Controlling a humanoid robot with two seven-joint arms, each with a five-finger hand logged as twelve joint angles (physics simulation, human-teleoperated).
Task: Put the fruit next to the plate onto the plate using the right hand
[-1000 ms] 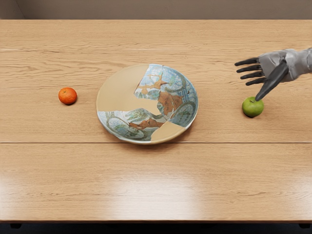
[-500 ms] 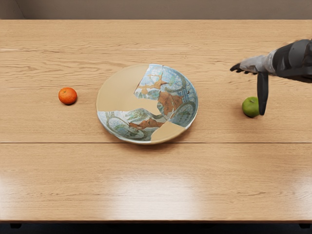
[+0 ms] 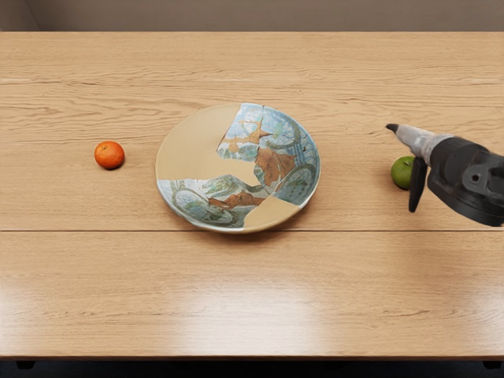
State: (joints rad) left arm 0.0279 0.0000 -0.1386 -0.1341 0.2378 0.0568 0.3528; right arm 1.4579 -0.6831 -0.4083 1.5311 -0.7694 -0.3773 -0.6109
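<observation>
A green apple (image 3: pixel 401 172) lies on the wooden table to the right of the plate (image 3: pixel 193 150), a wide shallow dish with a tan and blue pattern. My right hand (image 3: pixel 407 164) reaches in from the right edge and sits right at the apple, covering its right side. One finger (image 3: pixel 402 132) points left above the fruit and the thumb (image 3: pixel 415 185) hangs down beside it. The hand is open and the apple rests on the table. A small orange (image 3: pixel 109 155) lies left of the plate.
The table (image 3: pixel 252 283) is broad, with bare wood in front of and behind the plate. My dark forearm (image 3: pixel 472 179) fills the right edge.
The right hand has dropped and rotated from above the apple down to its level, and the forearm has swung lower. The apple, orange and plate have not moved.
</observation>
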